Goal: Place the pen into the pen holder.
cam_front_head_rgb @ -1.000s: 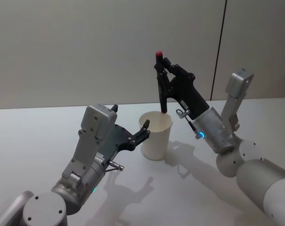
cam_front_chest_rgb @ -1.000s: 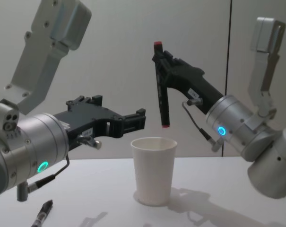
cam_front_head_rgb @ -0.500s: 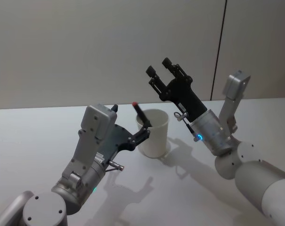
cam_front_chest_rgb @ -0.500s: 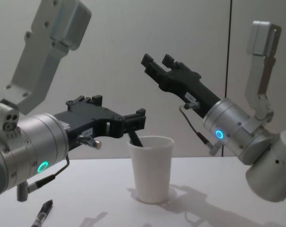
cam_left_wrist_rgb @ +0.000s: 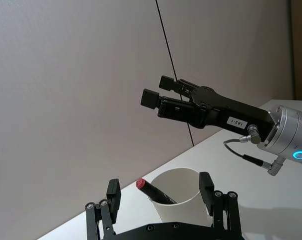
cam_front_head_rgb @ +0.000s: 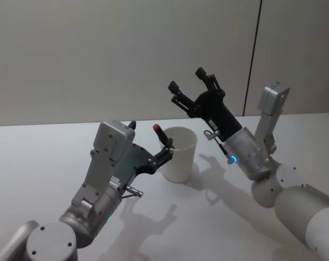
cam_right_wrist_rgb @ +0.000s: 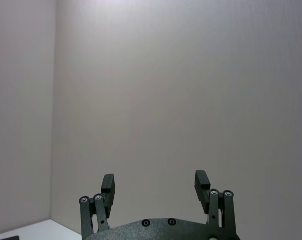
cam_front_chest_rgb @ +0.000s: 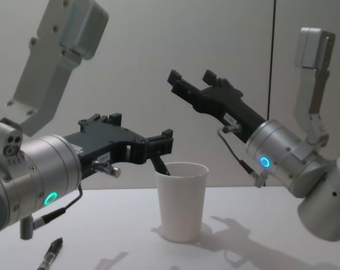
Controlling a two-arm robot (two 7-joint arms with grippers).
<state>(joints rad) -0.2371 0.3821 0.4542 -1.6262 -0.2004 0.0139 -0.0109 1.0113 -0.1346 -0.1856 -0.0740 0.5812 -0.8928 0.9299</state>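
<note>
nearest, on the left, a second pen (cam_front_chest_rgb: 50,254) lies flat on the white table (cam_front_head_rgb: 44,157). it is dark and well apart from the cup.

a bit farther, the left gripper (cam_left_wrist_rgb: 159,185) reaches in from the left, up off the table. its jaws are wide open and it holds nothing. it is just beside the left side of the pen holder (cam_front_head_rgb: 180,160). one of its fingers (cam_front_head_rgb: 167,148) is right by the cup's rim, but i cannot tell if it touches.

the pen holder is a white paper cup. it stands upright on the table, in the middle, between the two arms. the pen (cam_front_head_rgb: 161,134) is inside it. the pen is dark with a red end. it leans to the left, against the cup's left rim, and its red end sticks up and out over that rim.

farther back and higher, the right gripper (cam_front_head_rgb: 187,79) hangs in the air, above the cup and a bit to the right. its jaws are wide open too, and there is nothing between them. it is well apart from the pen and the cup.

behind it all is a plain grey wall (cam_front_head_rgb: 99,54).
</note>
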